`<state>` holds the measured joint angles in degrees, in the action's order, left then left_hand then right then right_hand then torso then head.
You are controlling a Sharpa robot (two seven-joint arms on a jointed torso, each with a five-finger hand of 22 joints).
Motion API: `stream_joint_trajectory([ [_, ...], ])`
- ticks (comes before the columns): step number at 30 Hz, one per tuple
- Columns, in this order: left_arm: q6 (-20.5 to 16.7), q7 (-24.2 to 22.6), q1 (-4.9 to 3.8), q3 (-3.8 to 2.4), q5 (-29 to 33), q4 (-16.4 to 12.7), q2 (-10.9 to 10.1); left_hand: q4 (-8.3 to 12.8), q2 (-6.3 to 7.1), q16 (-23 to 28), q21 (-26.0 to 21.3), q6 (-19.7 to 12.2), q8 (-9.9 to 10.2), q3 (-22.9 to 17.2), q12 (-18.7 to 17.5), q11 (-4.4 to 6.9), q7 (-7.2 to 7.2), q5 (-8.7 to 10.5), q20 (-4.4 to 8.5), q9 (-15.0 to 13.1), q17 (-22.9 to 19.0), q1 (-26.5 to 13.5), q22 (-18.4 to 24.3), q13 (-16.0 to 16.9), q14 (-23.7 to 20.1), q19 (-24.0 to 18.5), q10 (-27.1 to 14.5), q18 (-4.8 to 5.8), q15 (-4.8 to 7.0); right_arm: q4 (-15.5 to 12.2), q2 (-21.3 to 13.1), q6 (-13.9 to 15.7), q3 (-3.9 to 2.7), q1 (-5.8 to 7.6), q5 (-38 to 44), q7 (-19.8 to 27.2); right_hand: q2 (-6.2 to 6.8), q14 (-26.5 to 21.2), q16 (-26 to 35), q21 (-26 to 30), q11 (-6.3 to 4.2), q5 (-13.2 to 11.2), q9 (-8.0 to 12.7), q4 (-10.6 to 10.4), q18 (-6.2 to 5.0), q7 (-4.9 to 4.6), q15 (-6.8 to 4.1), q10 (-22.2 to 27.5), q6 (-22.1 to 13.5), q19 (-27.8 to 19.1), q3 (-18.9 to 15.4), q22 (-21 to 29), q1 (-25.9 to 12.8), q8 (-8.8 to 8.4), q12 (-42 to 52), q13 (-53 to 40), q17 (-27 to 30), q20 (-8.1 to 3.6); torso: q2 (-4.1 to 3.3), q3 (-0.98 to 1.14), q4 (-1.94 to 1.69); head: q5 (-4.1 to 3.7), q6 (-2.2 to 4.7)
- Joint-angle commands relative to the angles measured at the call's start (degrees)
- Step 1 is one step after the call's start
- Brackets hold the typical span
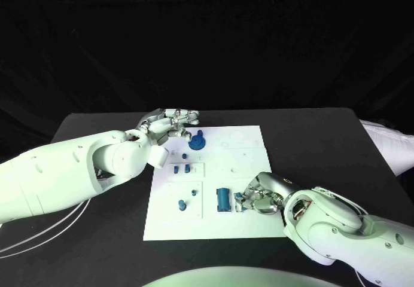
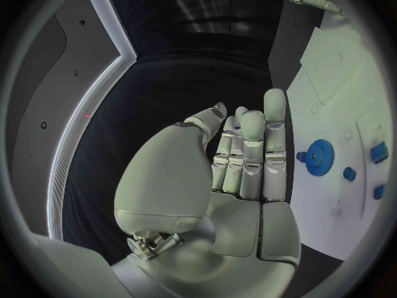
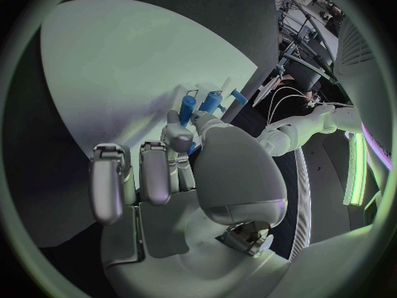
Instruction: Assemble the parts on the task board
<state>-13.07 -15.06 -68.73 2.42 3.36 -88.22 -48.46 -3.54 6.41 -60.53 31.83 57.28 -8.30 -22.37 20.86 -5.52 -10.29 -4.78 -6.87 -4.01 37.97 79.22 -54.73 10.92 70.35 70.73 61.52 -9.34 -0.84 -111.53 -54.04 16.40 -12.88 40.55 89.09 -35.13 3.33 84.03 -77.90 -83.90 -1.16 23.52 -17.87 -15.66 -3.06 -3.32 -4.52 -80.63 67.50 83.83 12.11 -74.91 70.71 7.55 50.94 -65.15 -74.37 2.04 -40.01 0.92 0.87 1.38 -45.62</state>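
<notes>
The white task board [image 1: 246, 156] lies in the middle of the black table. A blue gear [image 1: 197, 142] stands near the board's far left corner, and it also appears in the left wrist view as the gear [image 2: 318, 157]. My left hand [image 1: 170, 125] hovers just beside it at the board's far edge, fingers straight and holding nothing [image 2: 248, 159]. My right hand [image 1: 261, 197] is at the board's near right, next to a blue cylinder [image 1: 224, 199]. Its thumb and a finger pinch a small blue part [image 3: 185, 112].
Small blue parts [image 1: 182, 169] sit in the middle left of the board, and two more [image 1: 182, 204] lie near its front left. White cables [image 1: 52, 230] trail over the table's left side. White cloth [image 1: 392, 143] lies at the right edge.
</notes>
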Motion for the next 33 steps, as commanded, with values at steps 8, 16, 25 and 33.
stream_joint_trajectory([
  [8, 1.99, 0.34, -0.02, -0.04, -0.70, -0.13, 0.14, 0.43, -0.08, 0.22, -0.38, 0.36, -0.44, -0.15, 0.36, 0.04, 0.31, -0.27, 0.18, -0.07, -0.15, 0.76, 0.18, 0.06, -0.37, -0.48, -0.50, -1.02, -0.04, -0.17, 0.33, -3.39, 0.06, -0.03, 2.62, -0.23, 0.14, 3.42, -0.81, -0.68, -0.08, 0.01, -0.31, -0.58, 0.89, 0.20, -0.32, -0.95, 0.78, 1.16, -0.54, -7.33, -1.40, 0.50, 1.41, -0.84, -0.67, -0.43, -0.01, 0.06, 0.04, 0.18, -0.18],
  [16, 2.14, 0.57, -0.02, -0.04, -0.85, -0.12, 0.18, 0.43, -0.08, 0.22, -0.38, 0.36, -0.44, -0.15, 0.36, 0.04, 0.31, -0.27, 0.18, -0.07, -0.15, 0.76, 0.18, 0.06, -0.37, -0.48, -0.50, -1.02, -0.04, -0.61, 0.40, -2.90, 0.06, -0.03, 2.44, -0.13, 0.12, 3.43, -0.92, -0.74, -0.10, -0.16, -0.52, -0.87, 0.91, 0.23, -0.35, -1.11, 0.93, 1.19, -1.41, -7.41, -2.62, 0.54, 1.71, -1.19, -0.81, -0.49, 0.02, 0.05, 0.03, 0.30, -0.28],
  [25, 2.13, 0.81, -0.02, -0.04, -0.99, -0.04, 0.27, 0.49, -0.07, 0.28, -0.52, 0.35, -0.47, -0.18, 0.39, 0.04, 0.30, -0.27, 0.19, -0.06, -0.28, 0.82, 0.27, 0.05, -0.44, -0.54, -0.55, -1.05, -0.03, -0.69, 0.39, -1.63, 0.06, -0.03, 2.55, 0.00, 1.48, 3.33, -0.76, -0.67, -0.02, -2.26, -0.87, -1.01, 0.88, 0.19, -0.27, -1.04, 0.92, 1.11, -6.12, -7.34, -7.41, 0.40, 1.39, -1.43, -0.66, -0.45, 0.00, 0.07, 0.06, 0.47, -0.39],
  [33, 2.28, 1.02, -0.02, -0.04, -1.18, 0.02, 0.52, 0.50, -0.05, 0.26, -0.55, 0.30, -0.46, -0.18, 0.39, 0.02, 0.27, -0.27, 0.19, -0.05, -0.25, 0.83, 0.29, 0.04, -0.43, -0.56, -0.59, -1.05, -0.03, -1.12, 0.18, -0.64, 0.05, -0.03, 2.94, 0.15, 1.49, 3.31, -0.68, -0.63, -0.05, -9.48, -1.35, -0.99, 0.87, 0.27, -0.31, -1.00, 0.89, 1.07, -11.35, -7.34, -10.49, 0.29, 1.17, -1.79, -0.64, -0.46, -0.05, 0.11, 0.06, 0.45, -0.46],
])
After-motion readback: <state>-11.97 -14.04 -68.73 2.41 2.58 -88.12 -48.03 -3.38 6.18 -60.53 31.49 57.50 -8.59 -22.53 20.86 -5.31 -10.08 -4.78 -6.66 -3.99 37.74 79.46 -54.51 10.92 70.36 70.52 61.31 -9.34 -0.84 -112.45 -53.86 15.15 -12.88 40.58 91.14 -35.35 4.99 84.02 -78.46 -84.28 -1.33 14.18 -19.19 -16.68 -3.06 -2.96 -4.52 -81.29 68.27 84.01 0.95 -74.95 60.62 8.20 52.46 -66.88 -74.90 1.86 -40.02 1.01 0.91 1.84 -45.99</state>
